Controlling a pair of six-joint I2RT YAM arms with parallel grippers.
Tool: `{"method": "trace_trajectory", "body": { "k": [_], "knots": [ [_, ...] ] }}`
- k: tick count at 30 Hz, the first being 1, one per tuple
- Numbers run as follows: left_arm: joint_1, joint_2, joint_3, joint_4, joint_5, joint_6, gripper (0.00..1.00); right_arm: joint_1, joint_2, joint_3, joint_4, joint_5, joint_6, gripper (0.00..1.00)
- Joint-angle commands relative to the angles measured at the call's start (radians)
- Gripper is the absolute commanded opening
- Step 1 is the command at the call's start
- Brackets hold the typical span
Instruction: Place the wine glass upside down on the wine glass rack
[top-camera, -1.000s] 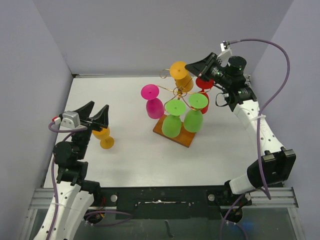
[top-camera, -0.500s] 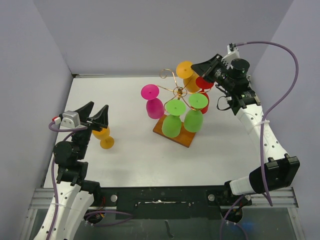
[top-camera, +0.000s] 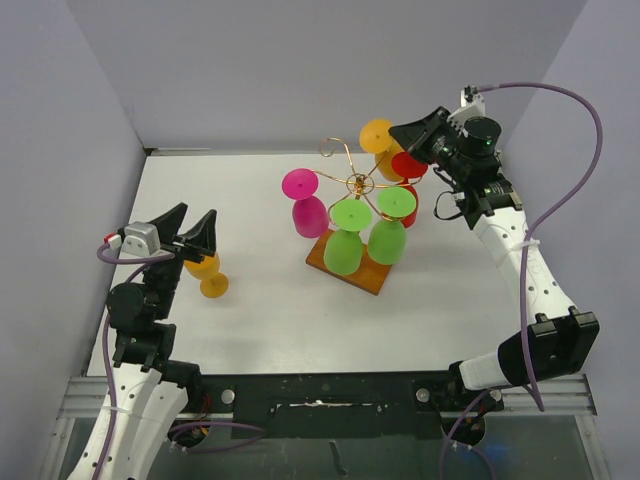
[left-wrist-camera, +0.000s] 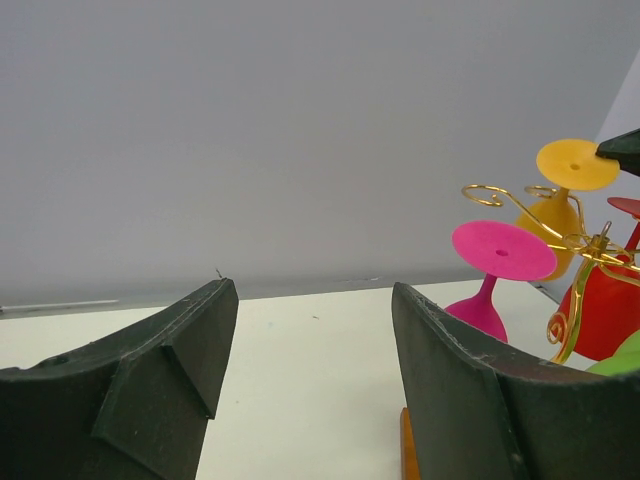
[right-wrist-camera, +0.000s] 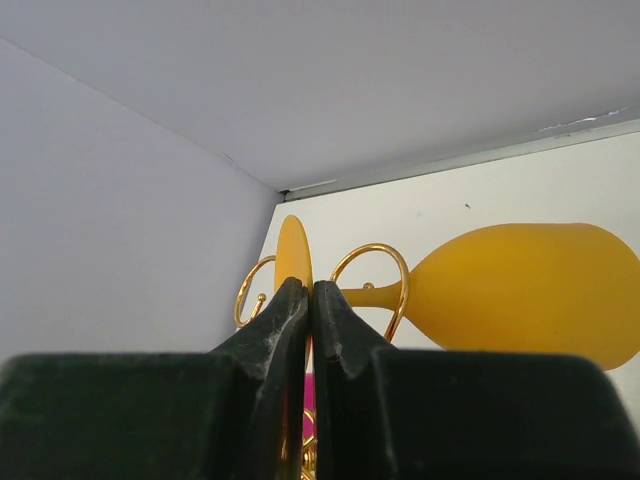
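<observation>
Since a second ago, the orange wine glass (top-camera: 380, 140) has slid right with me and now hangs upper right of centre, against the wine glass rack (top-camera: 372, 279). I judge it to be light, stiff plastic. My right gripper (right-wrist-camera: 305, 292) is clenched on its thin foot disc, a narrow hold that could pivot. The foot is up and the bowl down, with the long axis near vertical and the stem beside a gold curl. My left gripper (top-camera: 195, 222) is released at lower left, over a second orange glass (top-camera: 212, 283).

The white table (top-camera: 260, 330) carries two things — the rack's wooden base (top-camera: 372, 278) and an orange glass (top-camera: 208, 275).
</observation>
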Motion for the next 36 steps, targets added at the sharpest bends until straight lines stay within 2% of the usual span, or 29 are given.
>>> {"method": "trace_trajectory", "body": {
  "k": [1,15,36],
  "knots": [
    [0.005,-0.01,0.046,0.027,-0.007,0.017,0.62,-0.017,0.019,0.025,0.087,0.007,-0.01,0.0],
    [0.005,-0.011,0.049,0.023,0.003,0.015,0.62,-0.028,0.093,0.09,0.079,-0.075,-0.04,0.0],
    [0.01,-0.007,0.059,0.007,0.005,0.004,0.63,-0.023,0.148,0.192,-0.054,-0.083,-0.11,0.27]
  ]
}}
